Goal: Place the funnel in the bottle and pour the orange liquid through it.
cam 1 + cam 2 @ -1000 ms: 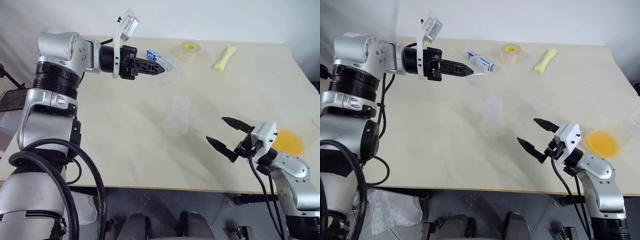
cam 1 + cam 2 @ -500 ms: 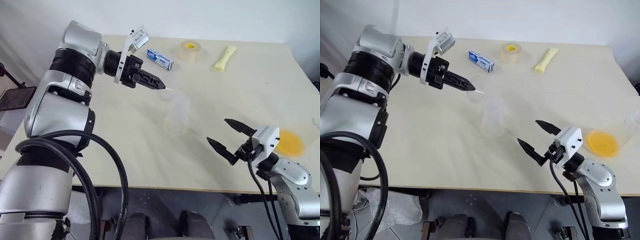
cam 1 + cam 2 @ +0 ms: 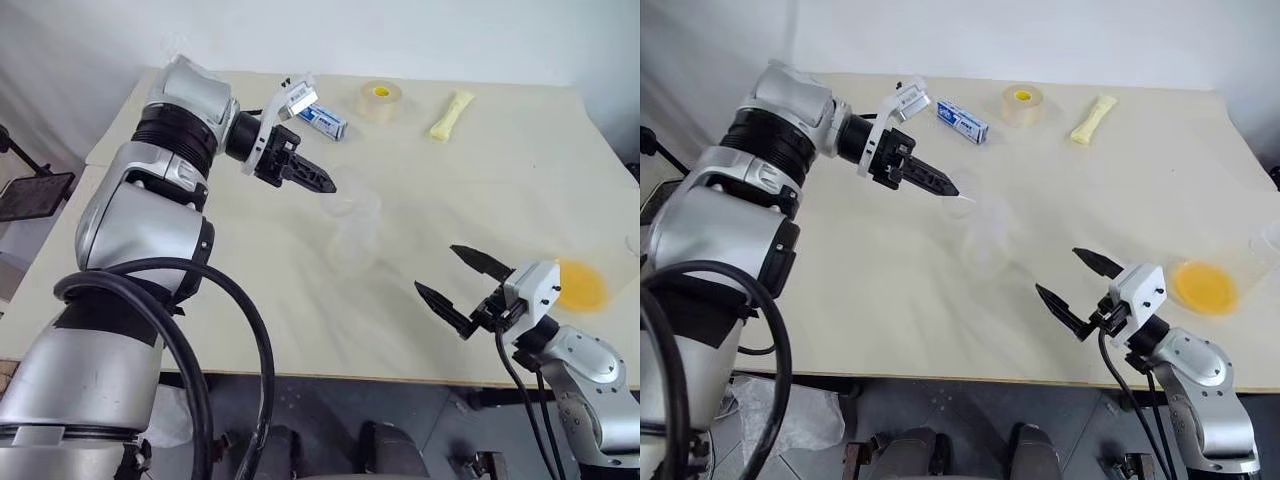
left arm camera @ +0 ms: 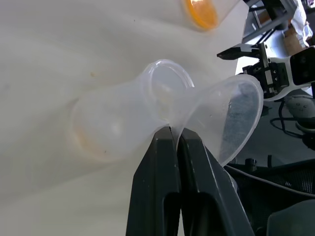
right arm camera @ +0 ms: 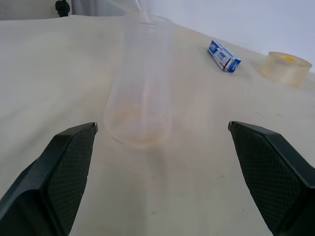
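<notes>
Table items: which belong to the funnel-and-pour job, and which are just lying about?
Job:
- funnel, in the shut left pincer
- bottle
- orange liquid in its clear bowl
- open right pincer

Lying about:
- tape roll
- blue-and-white box
- pale yellow packet

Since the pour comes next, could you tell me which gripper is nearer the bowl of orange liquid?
Right. The right gripper hangs open just beside the bowl of orange liquid; the left gripper, shut on the funnel, is across the table above the bottle.
</notes>
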Action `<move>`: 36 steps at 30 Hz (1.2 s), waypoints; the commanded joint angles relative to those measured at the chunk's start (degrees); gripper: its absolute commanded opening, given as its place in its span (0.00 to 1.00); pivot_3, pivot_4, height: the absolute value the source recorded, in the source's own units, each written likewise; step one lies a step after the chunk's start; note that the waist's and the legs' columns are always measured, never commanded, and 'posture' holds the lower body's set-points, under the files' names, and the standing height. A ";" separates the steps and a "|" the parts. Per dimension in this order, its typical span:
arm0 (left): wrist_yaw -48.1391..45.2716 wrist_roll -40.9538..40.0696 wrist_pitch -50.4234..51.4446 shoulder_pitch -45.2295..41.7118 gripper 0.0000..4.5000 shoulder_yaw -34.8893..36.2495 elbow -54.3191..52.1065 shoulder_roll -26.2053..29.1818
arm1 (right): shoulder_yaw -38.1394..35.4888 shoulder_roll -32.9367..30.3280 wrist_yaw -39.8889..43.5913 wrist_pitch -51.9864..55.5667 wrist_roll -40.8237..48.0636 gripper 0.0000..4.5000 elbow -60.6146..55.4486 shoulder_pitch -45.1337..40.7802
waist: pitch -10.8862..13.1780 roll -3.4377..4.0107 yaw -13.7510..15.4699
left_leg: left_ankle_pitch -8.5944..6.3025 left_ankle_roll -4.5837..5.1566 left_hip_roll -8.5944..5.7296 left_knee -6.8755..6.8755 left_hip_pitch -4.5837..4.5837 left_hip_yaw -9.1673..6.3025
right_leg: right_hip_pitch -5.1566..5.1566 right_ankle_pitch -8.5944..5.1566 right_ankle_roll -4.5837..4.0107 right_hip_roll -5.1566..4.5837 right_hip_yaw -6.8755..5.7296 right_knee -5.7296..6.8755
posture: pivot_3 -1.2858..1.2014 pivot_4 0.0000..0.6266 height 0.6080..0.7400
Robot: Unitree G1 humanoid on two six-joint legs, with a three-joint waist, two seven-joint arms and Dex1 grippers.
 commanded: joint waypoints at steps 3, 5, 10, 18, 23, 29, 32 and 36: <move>-3.24 2.61 -2.57 -3.60 0.01 1.63 1.73 -1.28 | -1.41 0.81 -1.05 -1.53 -0.18 1.00 -3.59 2.03 | 0.00 0.00 -0.08 | 0.00 0.00 0.00 -0.02 0.00 0.03 | -0.04 0.00 0.00 0.00 0.00 0.01 | 0.52 0.24 1.00; -2.41 3.30 -3.05 -3.84 0.01 2.22 2.27 -1.80 | -1.36 1.03 -1.24 -1.64 -0.33 1.00 -4.04 2.55 | 0.00 0.00 -0.06 | 0.00 0.00 0.00 -0.01 0.00 0.06 | -0.05 0.00 0.00 0.00 0.01 0.02 | 0.52 0.24 1.00; -0.30 4.34 -3.71 -4.28 0.10 4.28 3.03 -2.62 | -1.38 1.36 -1.75 -1.95 -0.75 1.00 -4.60 3.30 | 0.00 0.00 -0.01 | 0.00 0.00 0.01 0.00 0.00 0.06 | -0.05 0.00 0.00 0.00 0.01 0.05 | 0.52 0.24 1.00; 3.68 4.69 -3.34 -5.03 0.65 8.89 3.64 -3.67 | -1.65 1.26 -2.19 -2.58 -1.12 1.00 -4.49 3.72 | 0.00 -0.01 -0.08 | 0.00 0.00 0.00 0.00 -0.01 0.05 | -0.06 0.00 0.00 -0.01 0.01 0.07 | 0.52 0.24 1.00; 6.47 3.85 -3.82 -5.72 0.99 12.48 3.31 -3.06 | -1.81 1.17 -2.30 -2.50 -1.28 1.00 -4.42 3.41 | 0.00 -0.01 -0.06 | 0.00 0.00 0.01 0.00 -0.01 0.05 | -0.12 0.00 0.00 -0.01 0.02 0.13 | 0.52 0.24 1.00; 9.78 1.78 -6.09 -3.79 0.99 17.99 1.17 2.92 | -2.98 1.25 -3.54 -1.96 -1.50 1.00 -5.93 5.66 | 0.00 -0.01 -0.24 | 0.00 0.00 0.00 -0.03 -0.02 0.05 | -0.50 0.00 0.00 -0.12 0.03 0.56 | 0.52 0.24 1.00; 8.40 0.30 -11.25 2.11 0.99 20.08 -3.64 7.53 | -3.10 2.39 -6.27 -1.96 -3.04 1.00 -6.40 6.66 | -0.01 0.01 -0.44 | 0.00 0.00 0.02 -0.08 0.05 0.04 | -0.56 0.00 0.00 -0.13 0.04 0.66 | 0.52 0.24 1.00; 9.56 -4.54 -17.08 11.24 0.99 25.30 -13.01 10.86 | -3.16 3.52 -9.17 -0.87 -4.55 1.00 -6.84 6.74 | -0.03 0.05 -1.03 | 0.00 -0.01 0.09 -0.03 0.10 0.01 | -0.58 0.00 -0.02 -0.13 0.08 0.82 | 0.52 0.24 1.00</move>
